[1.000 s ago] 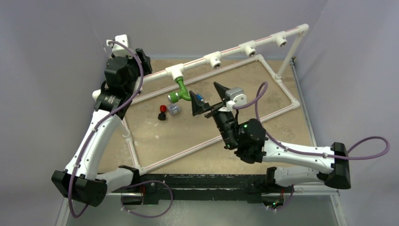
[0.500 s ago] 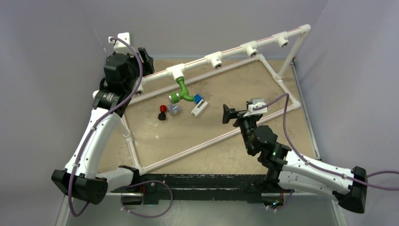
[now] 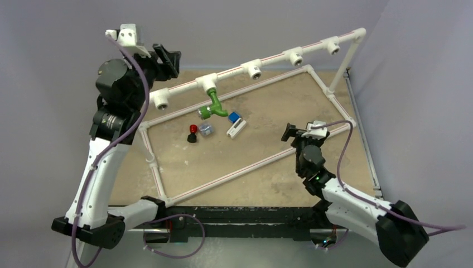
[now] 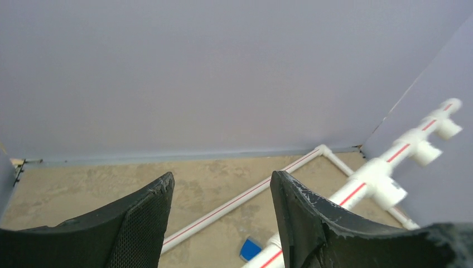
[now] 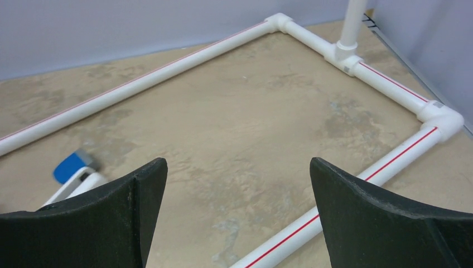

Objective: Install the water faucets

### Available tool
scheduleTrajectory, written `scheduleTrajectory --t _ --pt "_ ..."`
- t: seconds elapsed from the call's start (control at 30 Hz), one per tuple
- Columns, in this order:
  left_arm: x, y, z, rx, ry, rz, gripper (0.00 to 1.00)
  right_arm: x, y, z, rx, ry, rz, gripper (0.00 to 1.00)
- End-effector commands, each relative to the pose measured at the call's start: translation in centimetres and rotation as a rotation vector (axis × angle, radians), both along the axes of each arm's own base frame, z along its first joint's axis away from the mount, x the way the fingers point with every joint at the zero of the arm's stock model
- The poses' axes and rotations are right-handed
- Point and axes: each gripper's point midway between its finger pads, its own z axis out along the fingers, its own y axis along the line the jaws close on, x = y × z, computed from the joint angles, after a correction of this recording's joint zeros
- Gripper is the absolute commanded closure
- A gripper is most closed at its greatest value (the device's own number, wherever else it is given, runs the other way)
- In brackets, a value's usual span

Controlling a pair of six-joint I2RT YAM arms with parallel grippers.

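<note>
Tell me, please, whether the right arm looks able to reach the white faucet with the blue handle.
Probably yes: the right end effector is open and empty, and the white faucet lies to its left with only bare table between; the green faucet sits close by.

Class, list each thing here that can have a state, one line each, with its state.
green faucet, attached to a tee fitting
white faucet with blue handle, lying loose, not fitted
black faucet with red knob, lying loose, not fitted
left gripper, jaws open, empty
right gripper, jaws open, empty
</note>
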Motion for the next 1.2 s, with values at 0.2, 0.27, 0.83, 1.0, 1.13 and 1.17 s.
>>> scheduleTrajectory --t 0.2,0.27,0.83,1.0,1.13,1.17 --pt "-9.6 -2.7 3.5 -0.073 -0.064 -0.295 0.36 4.8 -6.0 -0.4 0.066 -0.162 -0.176 0.01" --pt "-10.8 -3.0 3.2 -0.078 -0.053 -0.331 0.36 4.9 -6.6 -0.6 0.055 -0.177 -0.191 0.01" --pt "-16.8 -3.1 -2.0 -0.145 0.114 -0.422 0.36 8.1 -7.2 -1.1 -0.018 -0.234 -0.084 0.01" --pt "-17.8 -3.2 -2.5 -0.157 0.122 -0.444 0.36 7.5 -8.6 -2.0 0.024 -0.234 -0.145 0.02" --pt "-18.7 -3.1 -2.4 -0.158 0.118 -0.455 0.36 7.5 -9.1 -1.7 0.007 -0.252 -0.167 0.01" --pt "-19.0 -3.0 -2.4 -0.157 0.119 -0.458 0.36 7.6 -9.2 -1.8 0.011 -0.246 -0.175 0.01"
